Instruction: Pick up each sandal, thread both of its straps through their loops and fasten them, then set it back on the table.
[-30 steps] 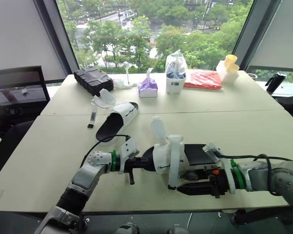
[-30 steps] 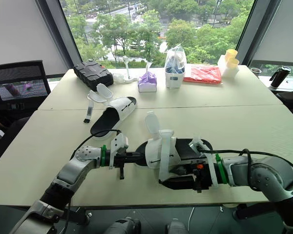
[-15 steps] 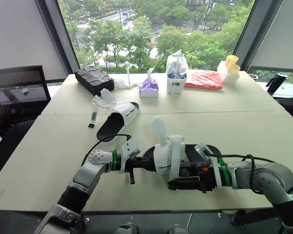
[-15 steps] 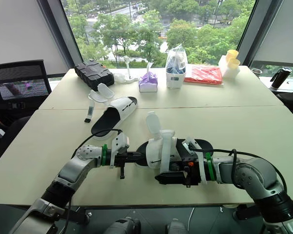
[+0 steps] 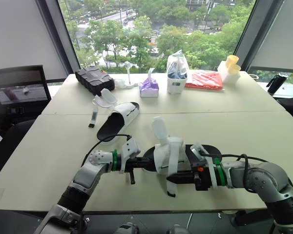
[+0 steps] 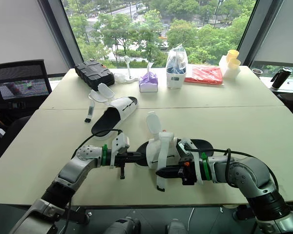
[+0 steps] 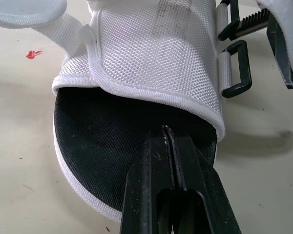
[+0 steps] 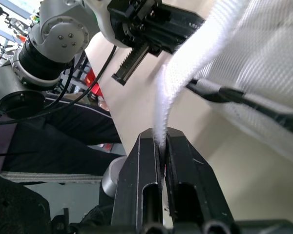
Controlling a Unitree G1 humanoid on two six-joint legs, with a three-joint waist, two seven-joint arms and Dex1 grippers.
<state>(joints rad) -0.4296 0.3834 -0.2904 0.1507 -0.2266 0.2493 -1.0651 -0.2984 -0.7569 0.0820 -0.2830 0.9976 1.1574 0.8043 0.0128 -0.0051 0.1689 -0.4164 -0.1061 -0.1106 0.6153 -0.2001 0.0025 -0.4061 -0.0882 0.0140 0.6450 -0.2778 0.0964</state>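
Now, left gripper [image 7: 167, 129] tight on toe of near sandal [image 7: 151, 53], right gripper [image 8: 159, 134] tight on its strap [image 8: 162, 107]

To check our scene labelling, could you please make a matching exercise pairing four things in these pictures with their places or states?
Things:
1. left gripper
2. right gripper
3. far sandal
4. black case

Places or states:
A. lies untouched beyond the left arm, straps undone
B. shut on a white strap of the near sandal
C. at the far left corner of the table
D. shut, tips on the near sandal's black insole

Pairs: 1-D, 2-B, 3-A, 4-C.
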